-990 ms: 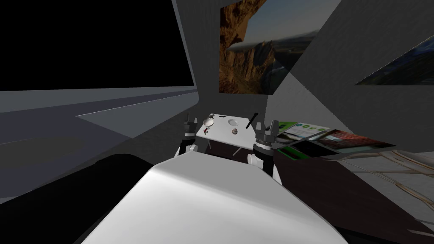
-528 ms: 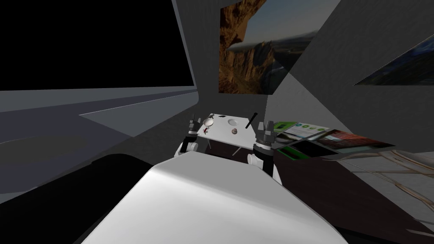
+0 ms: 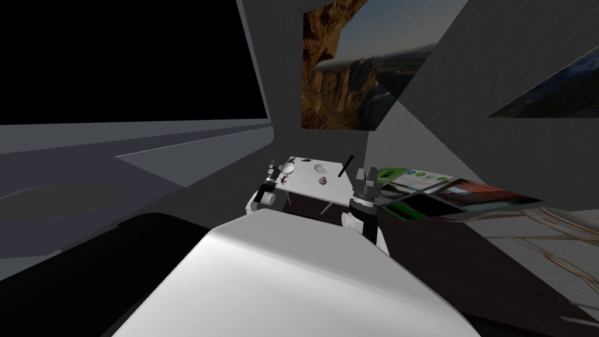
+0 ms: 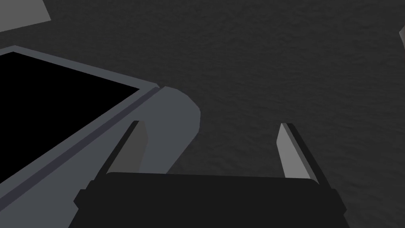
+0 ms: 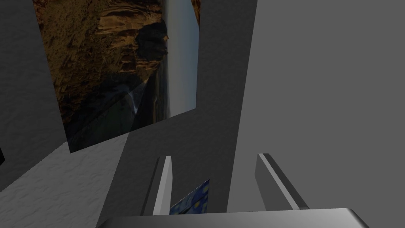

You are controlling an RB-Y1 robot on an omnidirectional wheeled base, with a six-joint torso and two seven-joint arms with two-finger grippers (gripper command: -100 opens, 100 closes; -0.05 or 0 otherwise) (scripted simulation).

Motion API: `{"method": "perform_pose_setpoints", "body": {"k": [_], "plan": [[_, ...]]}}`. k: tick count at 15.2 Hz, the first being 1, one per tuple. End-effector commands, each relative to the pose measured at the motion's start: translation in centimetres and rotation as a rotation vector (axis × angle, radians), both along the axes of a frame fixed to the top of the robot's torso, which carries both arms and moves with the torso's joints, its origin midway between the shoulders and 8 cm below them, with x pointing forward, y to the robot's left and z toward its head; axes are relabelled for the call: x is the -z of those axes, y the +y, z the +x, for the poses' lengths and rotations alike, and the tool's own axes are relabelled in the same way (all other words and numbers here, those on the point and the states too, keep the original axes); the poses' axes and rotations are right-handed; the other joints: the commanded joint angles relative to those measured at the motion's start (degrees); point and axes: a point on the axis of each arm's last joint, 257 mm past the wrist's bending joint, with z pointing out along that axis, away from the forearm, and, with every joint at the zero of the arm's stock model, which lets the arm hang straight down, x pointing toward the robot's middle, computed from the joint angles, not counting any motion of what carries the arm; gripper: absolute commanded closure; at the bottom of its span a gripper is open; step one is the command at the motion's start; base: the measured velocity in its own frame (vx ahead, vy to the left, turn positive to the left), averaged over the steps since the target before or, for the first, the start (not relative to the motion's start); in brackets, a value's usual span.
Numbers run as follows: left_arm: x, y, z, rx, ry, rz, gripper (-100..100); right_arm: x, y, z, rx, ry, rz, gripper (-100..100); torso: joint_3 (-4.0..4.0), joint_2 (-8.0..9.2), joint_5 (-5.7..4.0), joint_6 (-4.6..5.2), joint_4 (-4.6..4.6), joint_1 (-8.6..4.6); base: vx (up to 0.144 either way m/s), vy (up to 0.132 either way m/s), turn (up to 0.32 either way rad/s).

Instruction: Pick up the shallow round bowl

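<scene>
Fingers (image 4: 290, 154) of the left gripper (image 3: 273, 169) stand wide apart, pointing at a dark grey wall. In the head view this gripper is at the left edge of a small white table (image 3: 304, 188), far ahead of me. The shallow round bowl (image 3: 287, 169) sits on the table just inside that left edge, close beside the gripper. It is pale inside with a darker rim, and I cannot tell whether the gripper touches it. A small red thing (image 3: 283, 182) lies nearer me, by the near left corner. A small black item (image 3: 305, 159) lies at the far edge. A white round dish (image 3: 321, 168) sits towards the middle of the table, apart from the bowl. A brown round thing (image 3: 323, 182) is just on the near side of the dish. A black stick (image 3: 347, 165) slants over the far right corner. The right gripper (image 3: 367, 175) is raised off the table's right edge, its fingers (image 5: 164, 186) also spread apart. Printed sheets (image 3: 430, 178) lie further right on a dark surface (image 3: 444, 251).
</scene>
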Motion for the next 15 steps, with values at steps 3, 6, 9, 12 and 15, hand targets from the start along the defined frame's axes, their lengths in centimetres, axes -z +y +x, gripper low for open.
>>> {"method": "perform_pose_setpoints", "body": {"k": [3, 6, 9, 12, 15], "plan": [[3.0, -0.5, 3.2, 0.028, 0.102, -0.019, -100, 0.0, 0.0, 0.0, 0.000, 0.000, 0.000, 0, 0.00, 0.00, 0.00, 0.00, 0.00, 0.00, -0.013, -0.018, 0.006], [4.4, -0.8, 4.8, 0.042, 0.155, -0.030, -100, 0.0, 0.0, 0.0, 0.000, 0.000, 0.000, 0, 0.00, 0.00, 0.00, 0.00, 0.00, -0.01, -0.011, -0.016, 0.005], [5.9, -1.1, 6.3, 0.054, 0.210, -0.043, -100, 0.0, 0.0, 0.0, 0.000, 0.000, 0.000, 0, -0.01, -0.02, 0.00, 0.00, 0.00, 0.02, -0.007, -0.012, 0.005], [7.3, -1.5, 7.9, 0.065, 0.268, -0.056, -100, 0.0, 0.0, 0.0, 0.000, 0.000, 0.000, 0, -0.01, -0.01, 0.00, -0.01, -0.01, 0.01, -0.008, -0.012, 0.006], [8.8, -1.8, 9.4, 0.074, 0.327, -0.070, -100, 0.0, 0.0, 0.0, 0.000, 0.000, 0.000, 0, 0.00, 0.00, 0.00, 0.00, 0.00, 0.01, -0.009, -0.012, 0.008]]}}
